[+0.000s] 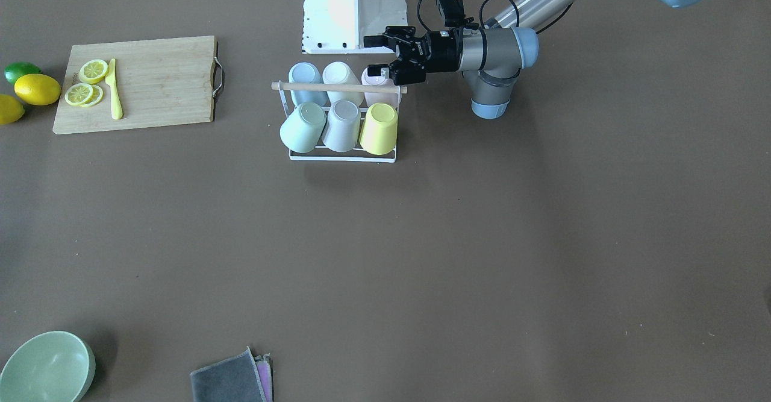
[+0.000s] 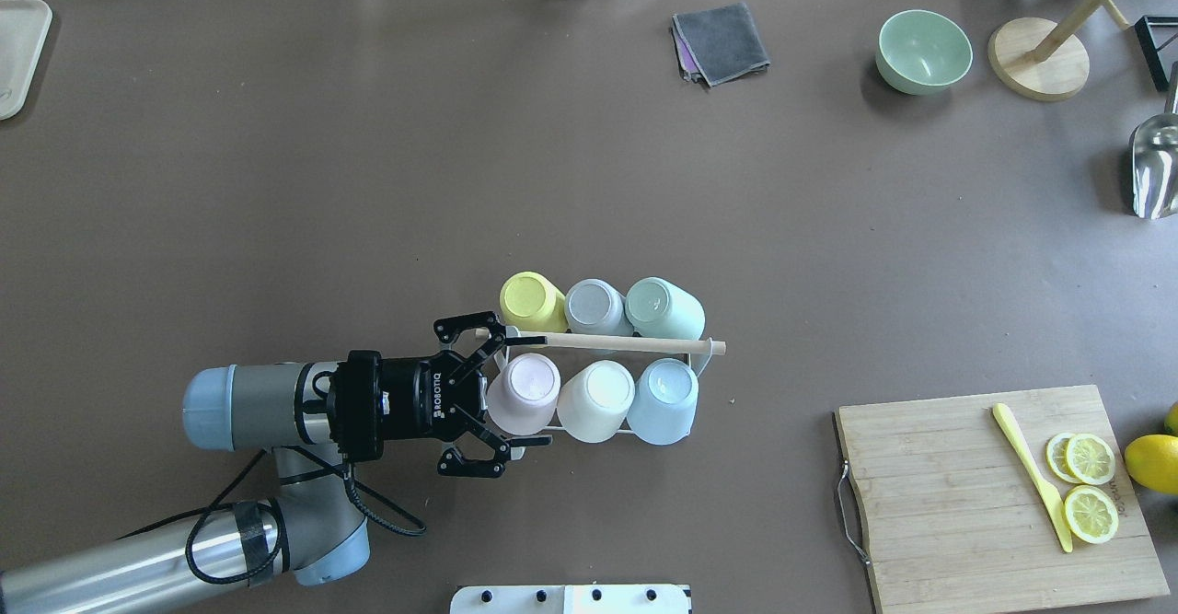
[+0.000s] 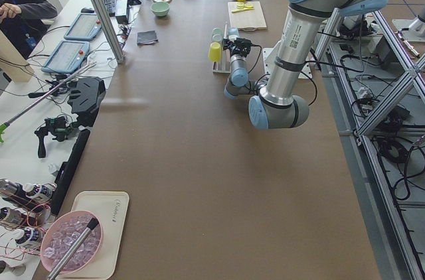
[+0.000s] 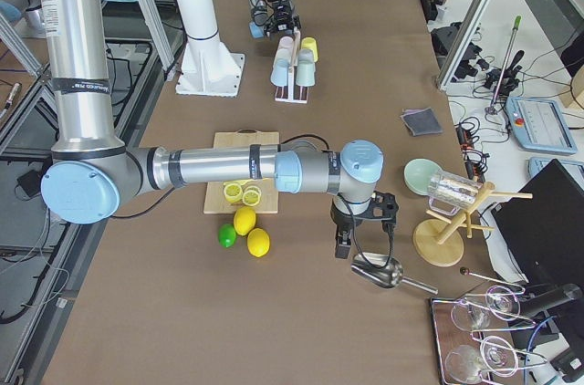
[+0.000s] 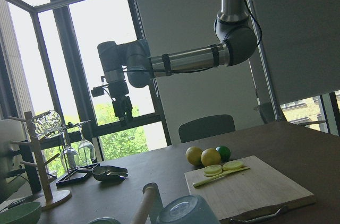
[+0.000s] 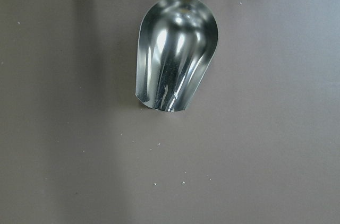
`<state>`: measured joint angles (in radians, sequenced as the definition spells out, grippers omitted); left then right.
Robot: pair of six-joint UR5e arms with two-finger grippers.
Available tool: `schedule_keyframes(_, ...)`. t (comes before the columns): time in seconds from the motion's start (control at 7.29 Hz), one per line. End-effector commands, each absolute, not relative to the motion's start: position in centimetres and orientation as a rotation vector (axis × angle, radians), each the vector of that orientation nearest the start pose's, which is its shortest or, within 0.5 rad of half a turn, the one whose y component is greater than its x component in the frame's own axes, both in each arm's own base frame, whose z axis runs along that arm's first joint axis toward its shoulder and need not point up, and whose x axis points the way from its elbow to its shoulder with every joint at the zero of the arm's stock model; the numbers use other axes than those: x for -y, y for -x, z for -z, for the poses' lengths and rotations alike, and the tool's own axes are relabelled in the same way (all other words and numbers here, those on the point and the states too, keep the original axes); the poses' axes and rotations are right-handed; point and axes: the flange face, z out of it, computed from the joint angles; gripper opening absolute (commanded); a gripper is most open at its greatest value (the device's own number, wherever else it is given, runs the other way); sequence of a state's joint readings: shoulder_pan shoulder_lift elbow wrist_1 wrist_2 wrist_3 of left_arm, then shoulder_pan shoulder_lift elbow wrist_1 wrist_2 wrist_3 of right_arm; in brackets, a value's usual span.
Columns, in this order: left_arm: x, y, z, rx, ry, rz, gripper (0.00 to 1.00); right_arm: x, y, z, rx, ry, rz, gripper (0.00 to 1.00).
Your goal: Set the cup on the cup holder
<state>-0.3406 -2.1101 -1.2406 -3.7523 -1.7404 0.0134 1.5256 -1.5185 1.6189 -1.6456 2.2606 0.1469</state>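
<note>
Jaws of my left gripper (image 2: pixel 515 391) stand wide on either side of the inverted pink cup (image 2: pixel 526 386), seated at the end of the cup holder (image 2: pixel 626 344), the gap suggesting a prong, not my grip, bears it.

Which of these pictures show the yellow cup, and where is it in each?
Exterior front-facing: yellow cup just above centre, rightmost in the near row.
Overhead exterior: the cup is at centre, leftmost in the far row.
Exterior left: the cup is top centre, small and far off.
Exterior right: the cup is top centre.
Left wrist-mounted: not in it.
Right wrist-mounted: not in it.
Shared landmark: the cup holder with its wooden rod.
</note>
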Motion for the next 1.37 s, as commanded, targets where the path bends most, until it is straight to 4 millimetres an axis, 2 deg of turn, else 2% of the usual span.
schedule_keyframes(0.0,32.5,-50.4,-29.6,-1.555,-1.991,-0.698,0.98,52.0,-2.4,-62.5,0.706,0.078,-0.066,1.00)
schedule_keyframes(0.14,34.0,-49.3,-28.7,-1.510,-1.975,-0.702,0.98,52.1,-2.2,-61.5,0.704,0.081,-0.062,1.00)
schedule_keyframes(0.27,36.4,-47.7,-27.0,-1.429,-1.948,-0.715,0.98,51.9,-2.3,-59.8,0.694,0.064,-0.057,1.00)
schedule_keyframes(0.55,40.4,-45.2,-23.9,-1.269,-1.843,-0.740,0.98,51.7,-2.4,-58.7,0.676,0.049,-0.050,1.00)
schedule_keyframes(0.69,41.9,-44.6,-22.8,-1.200,-1.772,-0.754,0.98,51.7,-2.4,-58.5,0.674,0.047,-0.049,1.00)
schedule_keyframes(0.82,43.5,-45.0,-23.0,-1.126,-1.666,-0.776,0.98,51.9,-2.4,-58.3,0.660,0.038,-0.044,1.00)
schedule_keyframes(1.1,48.0,-44.5,-23.7,-0.923,-1.421,-0.797,0.98,52.1,-2.1,-57.5,0.662,0.024,-0.033,1.00)
schedule_keyframes(1.23,49.9,-44.4,-25.0,-0.833,-1.283,-0.801,0.98,52.0,-1.9,-57.5,0.662,0.025,-0.031,1.00)
